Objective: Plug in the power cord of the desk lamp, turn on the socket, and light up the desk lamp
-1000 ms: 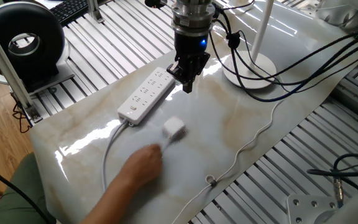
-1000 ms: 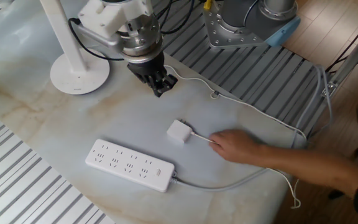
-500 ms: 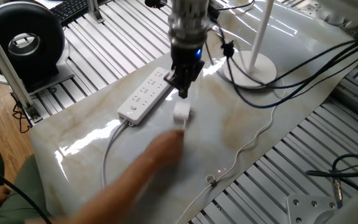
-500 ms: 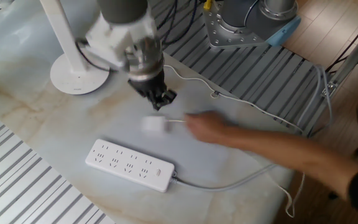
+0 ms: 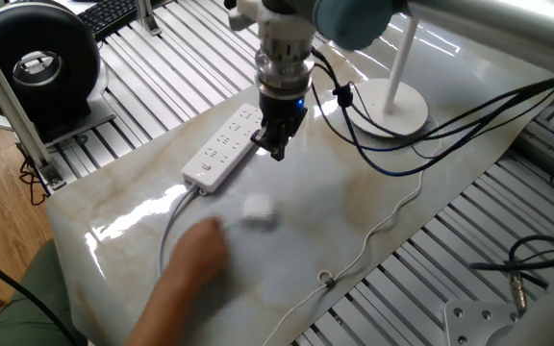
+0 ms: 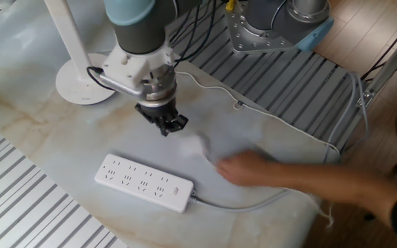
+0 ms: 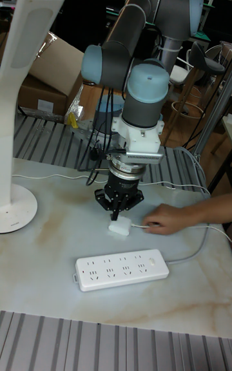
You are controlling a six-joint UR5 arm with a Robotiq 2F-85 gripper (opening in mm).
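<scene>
Gripper (image 7: pixel 120 211) low over the marble table (image 6: pixel 40 138), between lamp base (image 6: pixel 81 83) and power strip (image 6: pixel 145 182); jaws nearly together, holding nothing. Square white plug (image 7: pixel 120 228) flat on the table just below the fingertips, blurred in both side views, cord pinched by a person's hand (image 7: pixel 166 218). Bare tabletop between plug and strip.

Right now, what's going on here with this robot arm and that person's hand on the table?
A person's hand is on the table at the lamp's small white plug, which shows blurred in both fixed views. The robot's gripper hangs just above the plug and holds nothing; whether it is open or shut is hard to tell. The power strip lies nearby with every outlet empty, so nothing is plugged in yet. The desk lamp stands off to one side.
</scene>
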